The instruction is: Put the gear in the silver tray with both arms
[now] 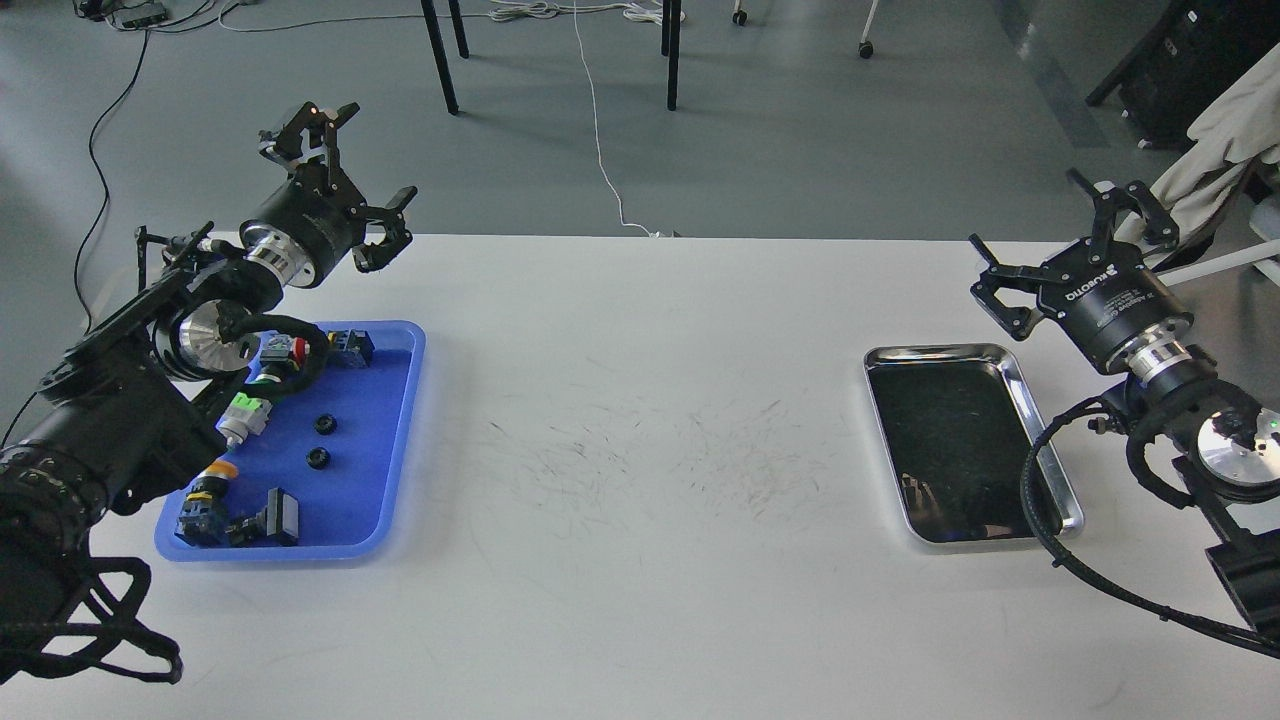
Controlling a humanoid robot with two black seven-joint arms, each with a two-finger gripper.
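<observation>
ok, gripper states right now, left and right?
Left gripper: open, empty, raised beyond the blue tray.
Right gripper: open, empty, above the silver tray.

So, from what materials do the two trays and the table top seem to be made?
The rectangular silver tray looks like polished steel: its rim shines and its bottom mirrors darkly. The blue rectangular tray seems moulded plastic, smooth with a soft sheen. The white table top is probably matte laminate, marked by dark scratches.

I see a white table (pixel 640 560) with dark scuff marks (pixel 660 460) across its middle. At nine o'clock on it lies a blue plastic tray (pixel 400 420) holding small parts. At three o'clock lies the silver tray (pixel 1040 430), flat, well apart from the blue one.
</observation>
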